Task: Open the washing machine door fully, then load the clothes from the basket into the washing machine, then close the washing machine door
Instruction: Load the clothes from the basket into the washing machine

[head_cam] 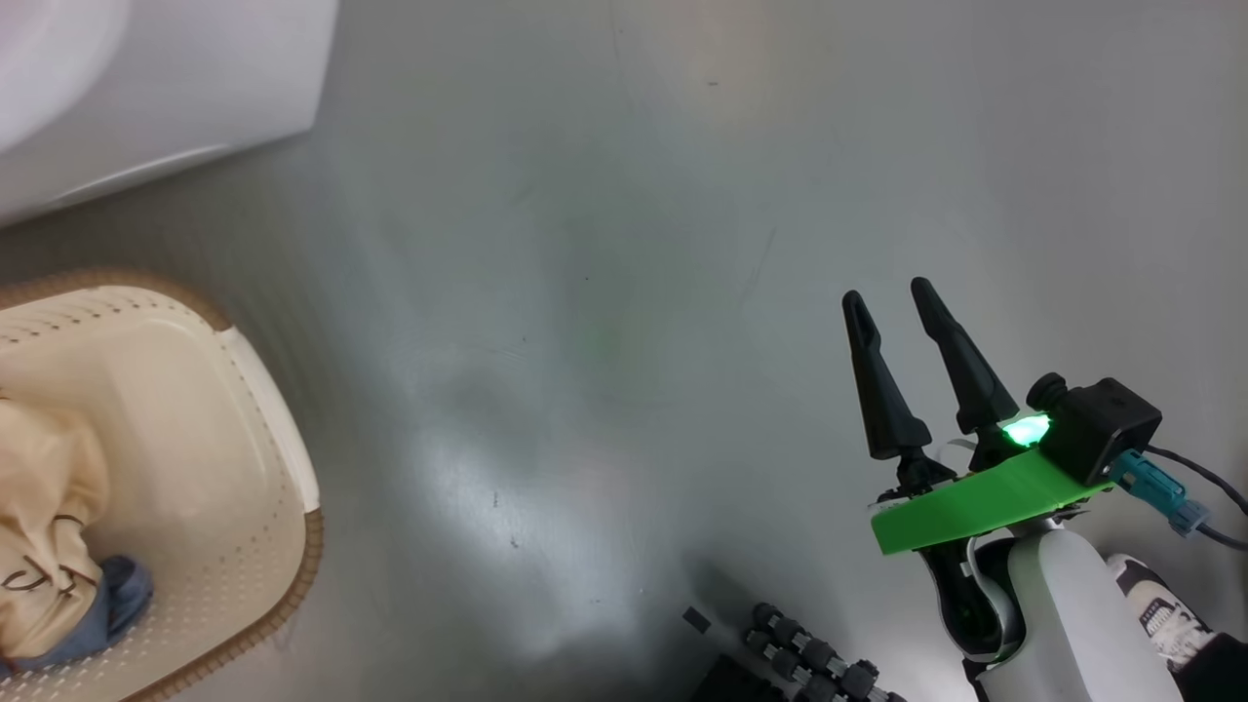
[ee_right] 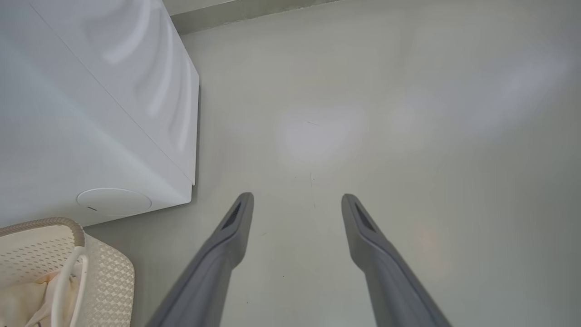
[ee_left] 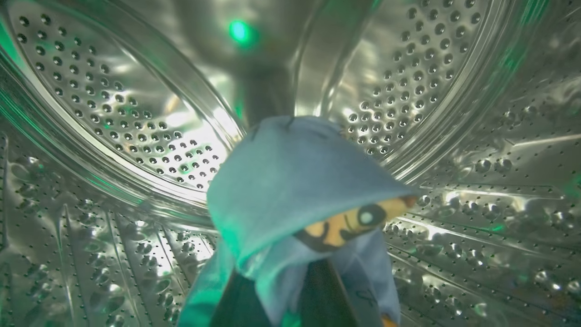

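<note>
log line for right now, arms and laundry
left gripper: shut on blue garment, inside drum | right gripper: open, over floor | cream garment: in basket

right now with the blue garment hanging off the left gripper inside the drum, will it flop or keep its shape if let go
Probably floppy: the blue garment drapes in soft folds over the left gripper. Likely light, since a shut pinch holds it up. Released, it should slump onto the drum wall rather than roll.
</note>
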Available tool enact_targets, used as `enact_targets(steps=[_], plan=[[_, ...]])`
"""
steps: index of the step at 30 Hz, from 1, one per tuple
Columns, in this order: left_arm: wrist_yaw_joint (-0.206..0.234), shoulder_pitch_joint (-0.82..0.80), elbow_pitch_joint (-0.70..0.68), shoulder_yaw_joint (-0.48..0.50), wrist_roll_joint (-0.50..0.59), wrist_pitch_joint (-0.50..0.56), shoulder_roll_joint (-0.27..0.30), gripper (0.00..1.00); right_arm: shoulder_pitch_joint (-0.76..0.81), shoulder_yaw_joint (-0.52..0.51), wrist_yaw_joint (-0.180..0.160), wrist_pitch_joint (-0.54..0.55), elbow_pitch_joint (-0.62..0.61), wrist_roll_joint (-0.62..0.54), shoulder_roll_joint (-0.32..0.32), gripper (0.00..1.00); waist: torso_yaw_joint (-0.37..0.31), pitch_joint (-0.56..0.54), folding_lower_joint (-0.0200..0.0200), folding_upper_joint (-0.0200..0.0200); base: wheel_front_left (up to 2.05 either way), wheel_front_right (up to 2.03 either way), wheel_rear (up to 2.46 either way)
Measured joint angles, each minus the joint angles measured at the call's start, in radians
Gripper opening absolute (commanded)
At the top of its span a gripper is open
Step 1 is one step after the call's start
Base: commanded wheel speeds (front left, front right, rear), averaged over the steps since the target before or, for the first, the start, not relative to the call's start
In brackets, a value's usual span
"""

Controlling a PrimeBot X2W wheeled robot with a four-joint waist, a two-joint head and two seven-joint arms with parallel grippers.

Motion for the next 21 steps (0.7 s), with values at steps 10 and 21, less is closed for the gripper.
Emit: enact_targets(steps=[10, 21], plan=[[0.000, -0.021, 0.088, -0.011, -0.002, -0.055, 0.010, 0.36, -0.002, 0.001, 0.000, 0.000, 0.005, 0.004, 0.002, 1.00, 0.004, -0.001, 0.0000, 0.0000, 0.00, 0.00, 0.00], [0.000, -0.017, 0.150, -0.059, -0.012, -0.115, -0.013, 1.00, -0.002, -0.018, 0.000, 0.000, 0.009, -0.018, 0.002, 1.00, 0.031, -0.050, 0.0000, 0.0000, 0.00, 0.00, 0.00]])
